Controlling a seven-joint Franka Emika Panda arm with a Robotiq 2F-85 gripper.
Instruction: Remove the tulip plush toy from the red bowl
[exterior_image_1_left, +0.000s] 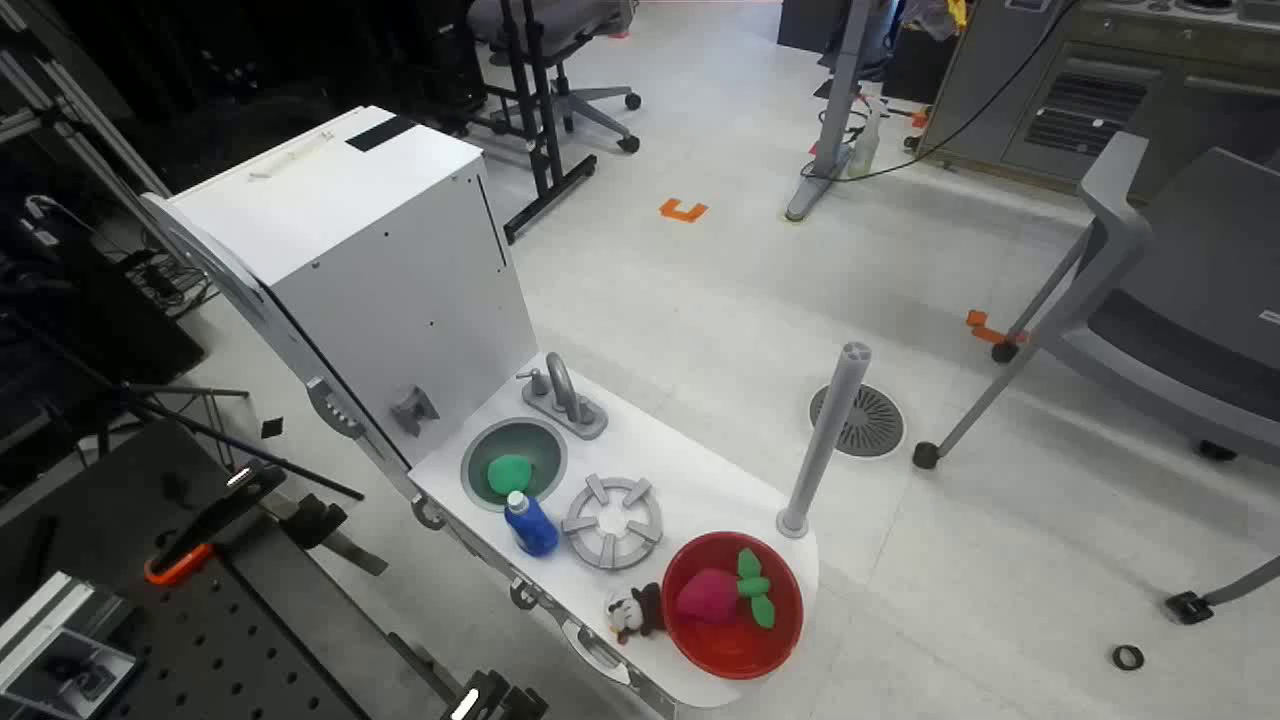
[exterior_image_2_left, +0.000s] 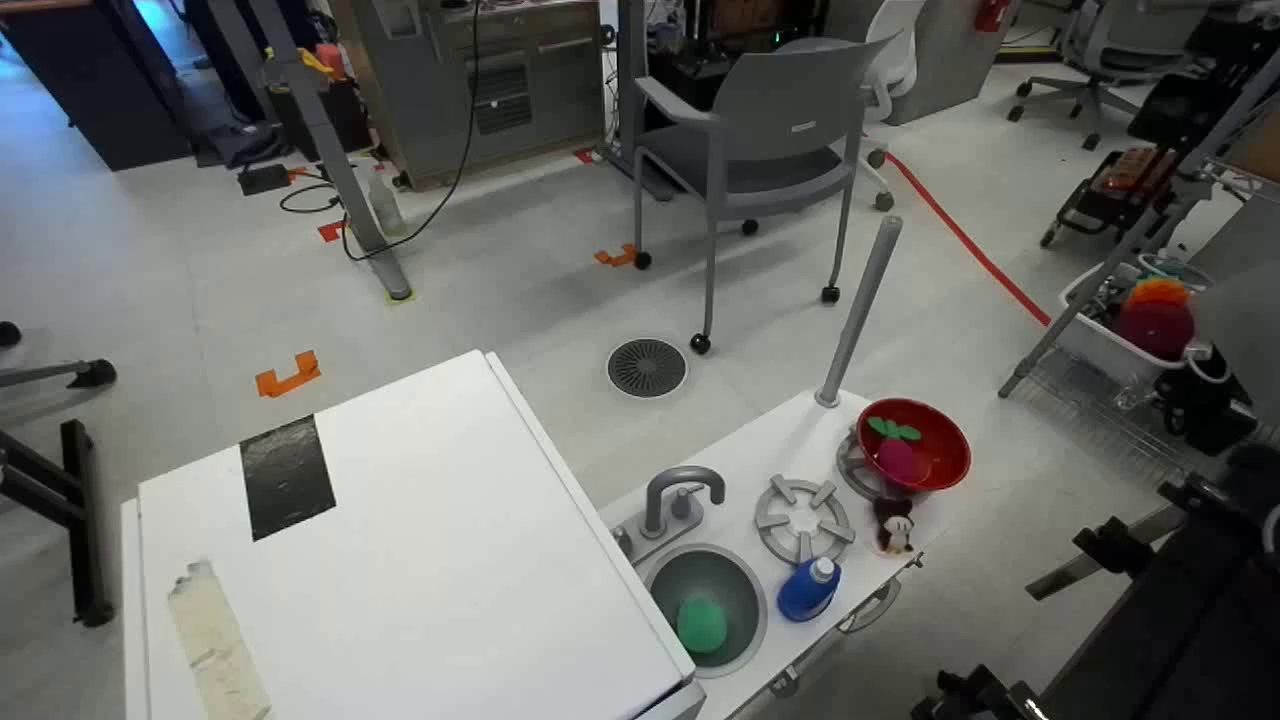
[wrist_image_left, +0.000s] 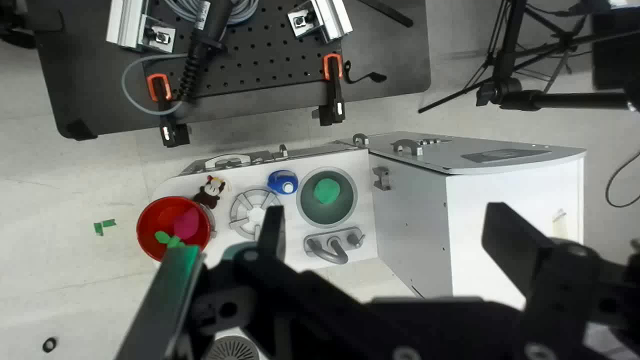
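Claw (wrist_image_left: 385, 220), cropped below, partly covers burner (wrist_image_left: 245, 201).

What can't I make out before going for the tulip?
Tulip: underside hidden in all views by its own body.
Burner: the bowl covers part in an exterior view, most in the wrist view.
Hand: outside both exterior views; cut off by the wrist view's bottom edge.
Green thing in the sink: too small to identify in any view.
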